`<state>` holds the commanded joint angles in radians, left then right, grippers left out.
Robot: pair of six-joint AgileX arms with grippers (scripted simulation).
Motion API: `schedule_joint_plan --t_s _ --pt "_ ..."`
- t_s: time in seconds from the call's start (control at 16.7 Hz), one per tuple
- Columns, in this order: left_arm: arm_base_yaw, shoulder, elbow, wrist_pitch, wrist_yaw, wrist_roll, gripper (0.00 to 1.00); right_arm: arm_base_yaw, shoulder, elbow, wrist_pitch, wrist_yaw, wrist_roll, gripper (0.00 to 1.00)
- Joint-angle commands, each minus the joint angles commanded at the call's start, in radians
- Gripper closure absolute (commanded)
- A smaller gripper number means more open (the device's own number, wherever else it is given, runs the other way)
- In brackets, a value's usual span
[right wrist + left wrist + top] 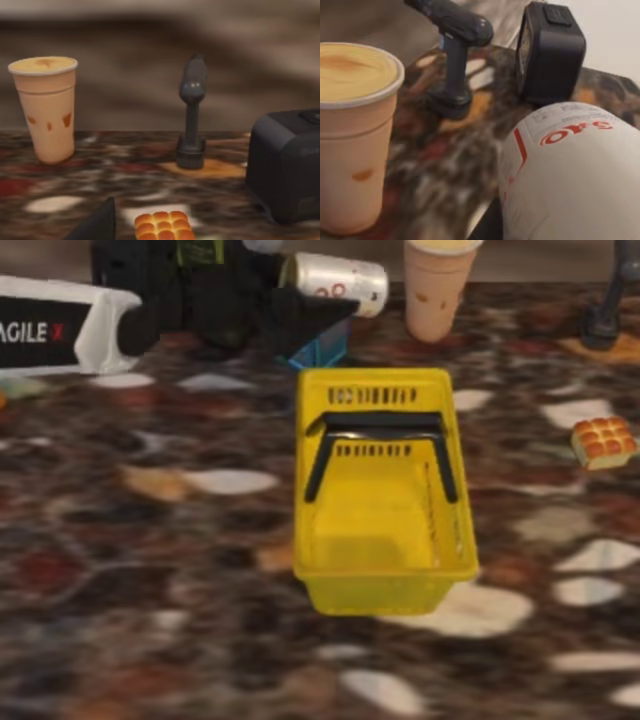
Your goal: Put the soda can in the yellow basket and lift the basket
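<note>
The soda can (338,282), white-silver with red markings, lies on its side in my left gripper (300,295), which is shut on it at the table's far edge, beyond the yellow basket (380,580). The left wrist view has the can (570,175) at its lower right, with one dark finger (490,225) beside it. The basket stands mid-table with nothing in it, and its black handles (380,425) are folded over its far half. My right gripper (145,234) is outside the top view, parked and open, with one dark finger (100,225) showing.
A tall peach cup (437,285) stands just right of the can. A blue basket (322,348) sits under my left arm. A dark upright tool (612,300) is at the far right, with a black box (287,165) near it. Bread rolls (604,440) lie right of the basket.
</note>
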<state>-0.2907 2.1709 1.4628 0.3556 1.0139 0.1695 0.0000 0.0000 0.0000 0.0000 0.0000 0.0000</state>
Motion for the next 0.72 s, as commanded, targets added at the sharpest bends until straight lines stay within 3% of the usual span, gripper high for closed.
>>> schedule_joint_plan --t_s 0.18,0.36,0.72 --pt "-0.016 -0.038 -0.059 0.205 0.152 -0.075 1.00 0.000 0.000 0.000 0.000 0.000 0.000 0.00" --pt "-0.026 -0.067 -0.092 0.314 0.245 -0.117 1.00 0.000 0.000 0.000 0.000 0.000 0.000 0.00" --pt "-0.022 -0.069 -0.094 0.333 0.261 -0.122 1.00 0.000 0.000 0.000 0.000 0.000 0.000 0.00"
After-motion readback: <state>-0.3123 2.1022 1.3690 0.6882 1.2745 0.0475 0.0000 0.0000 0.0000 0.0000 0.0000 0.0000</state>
